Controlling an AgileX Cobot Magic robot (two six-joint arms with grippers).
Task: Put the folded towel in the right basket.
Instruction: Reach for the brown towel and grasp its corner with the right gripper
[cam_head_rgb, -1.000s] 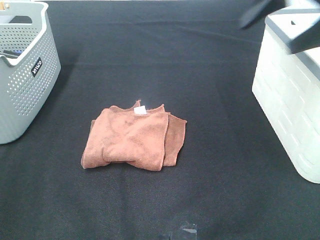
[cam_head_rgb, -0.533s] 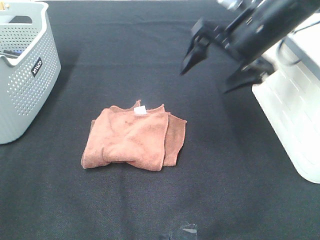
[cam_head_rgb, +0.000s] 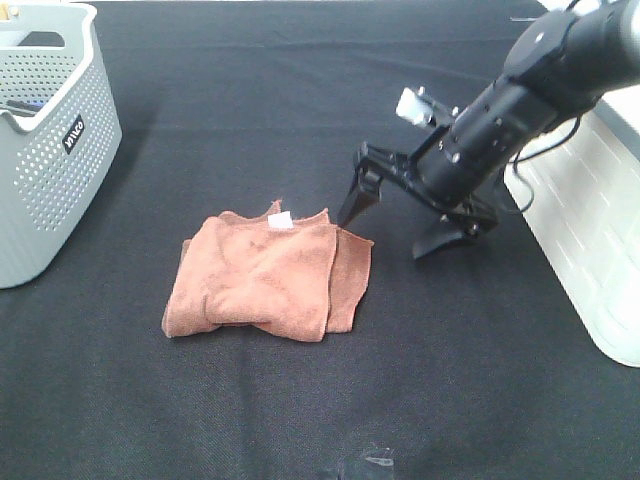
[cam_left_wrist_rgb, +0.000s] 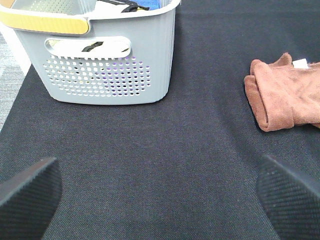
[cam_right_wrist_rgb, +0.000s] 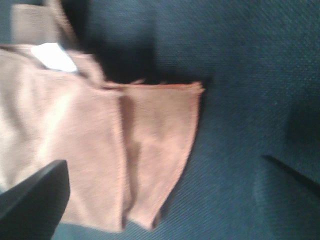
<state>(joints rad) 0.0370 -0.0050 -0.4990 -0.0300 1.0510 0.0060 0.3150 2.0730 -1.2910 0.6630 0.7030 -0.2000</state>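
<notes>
On the near middle of the black counter (cam_head_rgb: 300, 400), the folded towel (cam_head_rgb: 268, 275) is lying flat, rust-brown, with a white tag (cam_head_rgb: 281, 220) showing at its far edge. Just beyond it, the right arm (cam_head_rgb: 500, 115) is reaching down and across from the right. The right jaws are standing wide open with nothing between them. One tip is sitting at the towel's far right corner, though whether it is touching the cloth cannot be told. The other tip is hanging over bare counter to the right, apart from the towel. From the right wrist, the towel's doubled right edge is showing between the two tips. Farther right, the white right basket (cam_head_rgb: 585, 240) is standing at the counter's edge, well apart from the towel. At the far left, the grey perforated left basket (cam_head_rgb: 50, 160) is standing, its contents too hidden to name. The left jaws, seen only from the left wrist, are spread wide and holding nothing, hanging above bare counter with the left basket ahead.
</notes>
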